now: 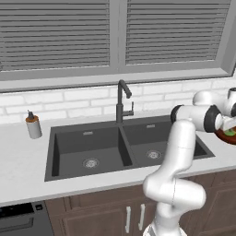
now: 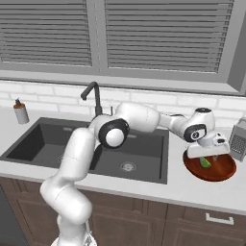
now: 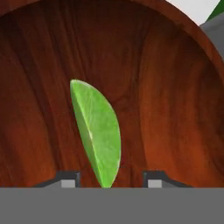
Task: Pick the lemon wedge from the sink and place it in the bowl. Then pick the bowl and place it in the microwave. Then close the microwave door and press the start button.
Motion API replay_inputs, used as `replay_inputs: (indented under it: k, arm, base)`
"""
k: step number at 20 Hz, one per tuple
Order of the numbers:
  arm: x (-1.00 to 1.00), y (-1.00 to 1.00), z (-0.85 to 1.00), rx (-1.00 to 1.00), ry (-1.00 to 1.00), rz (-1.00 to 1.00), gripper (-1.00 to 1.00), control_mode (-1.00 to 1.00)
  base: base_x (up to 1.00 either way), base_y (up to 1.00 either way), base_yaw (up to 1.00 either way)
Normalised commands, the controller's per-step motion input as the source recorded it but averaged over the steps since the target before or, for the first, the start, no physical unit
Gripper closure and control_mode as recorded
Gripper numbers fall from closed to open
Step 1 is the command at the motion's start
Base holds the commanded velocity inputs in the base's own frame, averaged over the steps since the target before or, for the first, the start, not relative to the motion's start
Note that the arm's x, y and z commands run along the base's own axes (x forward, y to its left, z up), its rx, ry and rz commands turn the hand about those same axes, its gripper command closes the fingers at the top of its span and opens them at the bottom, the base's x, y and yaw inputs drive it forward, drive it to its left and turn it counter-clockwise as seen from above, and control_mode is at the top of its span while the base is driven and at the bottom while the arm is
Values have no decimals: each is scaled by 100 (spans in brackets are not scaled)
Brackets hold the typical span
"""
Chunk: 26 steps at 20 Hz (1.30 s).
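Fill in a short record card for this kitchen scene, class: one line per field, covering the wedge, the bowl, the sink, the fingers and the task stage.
Lemon wedge: green-yellow, inside the bowl, between the two fingers
Bowl: reddish-brown, on the counter right of the sink
Sink: dark double basin, both basins bare, black faucet behind
Fingers: spread either side of the wedge, not clamped on it
Gripper: low over the bowl
Other items: soap dispenser left of sink; grater beside bowl
Task stage: wedge in bowl; bowl not yet lifted
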Motion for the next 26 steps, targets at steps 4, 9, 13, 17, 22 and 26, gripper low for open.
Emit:
replay_inputs:
  k: [4, 9, 13, 17, 22, 26]
  arm:
    - [-6, 4, 0, 0, -5, 0, -100, -100]
    - [-27, 84, -8, -2, -10, 1, -100, -100]
    - [-20, 100, -36, -12, -9, 0, -100, -100]
    - [-1, 48, -70, -16, -5, 0, -100, -100]
    - [7, -5, -41, -11, -10, 0, -100, -100]
    - [12, -46, -1, -4, -12, 0, -100, -100]
  base:
    - [0, 0, 0]
    - [0, 0, 0]
    - [0, 0, 0]
    - [0, 0, 0]
    - [0, 0, 0]
    - [0, 0, 0]
